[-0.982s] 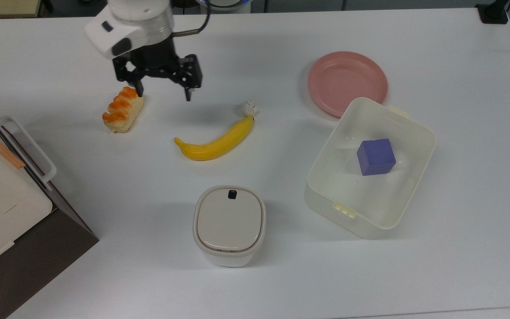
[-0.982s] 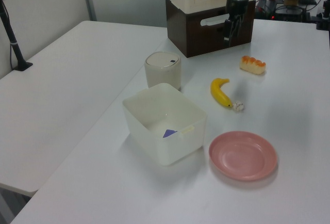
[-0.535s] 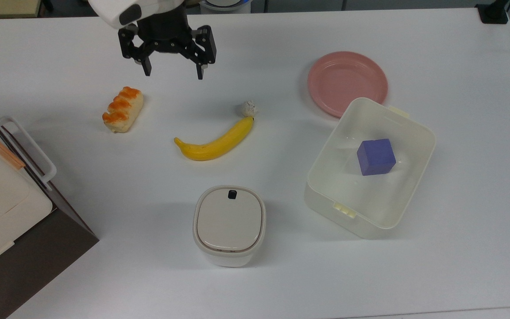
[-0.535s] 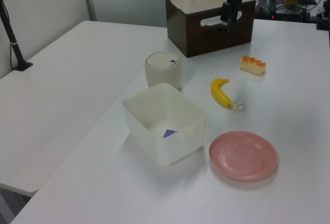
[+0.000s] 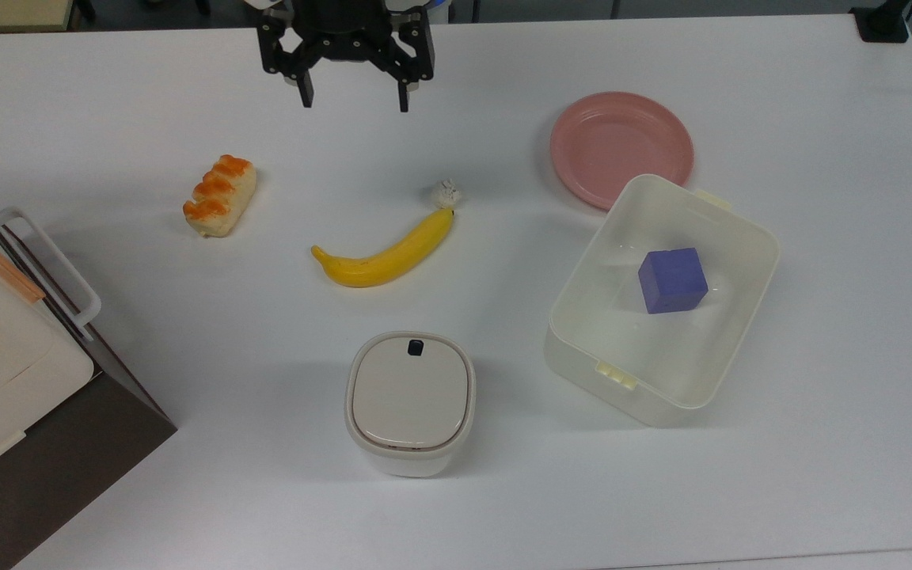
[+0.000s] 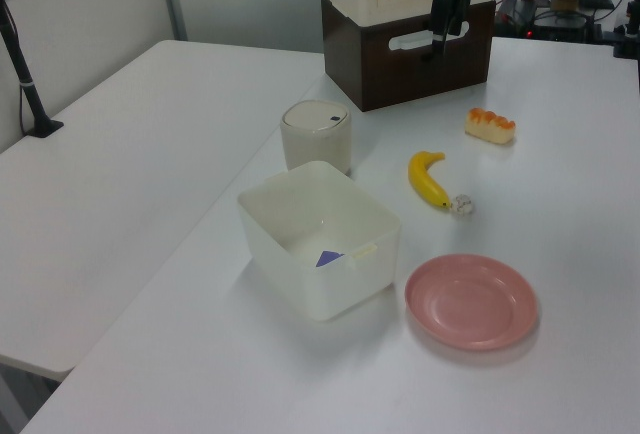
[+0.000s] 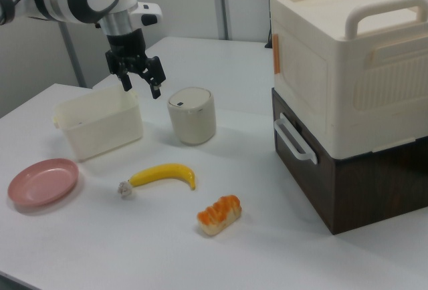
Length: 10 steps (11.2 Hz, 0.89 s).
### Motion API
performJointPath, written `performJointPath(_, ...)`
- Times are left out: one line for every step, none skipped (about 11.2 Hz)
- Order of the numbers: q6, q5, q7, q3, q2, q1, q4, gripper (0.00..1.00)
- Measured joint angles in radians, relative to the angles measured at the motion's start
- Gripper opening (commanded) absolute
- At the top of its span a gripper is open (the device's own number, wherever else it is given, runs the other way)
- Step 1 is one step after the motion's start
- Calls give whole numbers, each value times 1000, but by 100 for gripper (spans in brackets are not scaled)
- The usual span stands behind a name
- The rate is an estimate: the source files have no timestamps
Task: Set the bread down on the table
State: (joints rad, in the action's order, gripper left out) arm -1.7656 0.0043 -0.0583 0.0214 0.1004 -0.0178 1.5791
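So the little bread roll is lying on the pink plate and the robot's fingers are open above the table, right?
Not quite. The bread lies on the bare white table, well apart from the pink plate, which has nothing on it, as the top view shows. The rest holds: the gripper hangs above the table with its fingers open.

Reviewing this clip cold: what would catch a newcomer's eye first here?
Probably the yellow banana lying mid-table, with the orange-glazed bread resting alone on the white table at the top view's left. Next, the open gripper raised empty near the far edge, and the purple cube inside the cream bin beside the pink plate.
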Motion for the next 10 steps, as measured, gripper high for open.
performJointPath(0, 0, -14, 0, 0, 7, 0, 100)
performJointPath(0, 1, -42, 0, 0, 9, -1, 100)
performJointPath(2, 2, -75, 0, -1, 9, -5, 100)
performJointPath(16, 2, -88, 0, -3, 9, -10, 100)
performJointPath(33, 2, -81, 0, -6, 9, -15, 100)
performJointPath(47, 2, -54, -1, -14, 8, -22, 100)
performJointPath(57, 2, -39, -5, -25, 7, -24, 100)
performJointPath(64, 8, -31, -9, -37, 6, -25, 100)
performJointPath(64, 21, -29, -13, -43, 5, -28, 100)
performJointPath(64, 26, -28, -15, -47, 5, -36, 100)
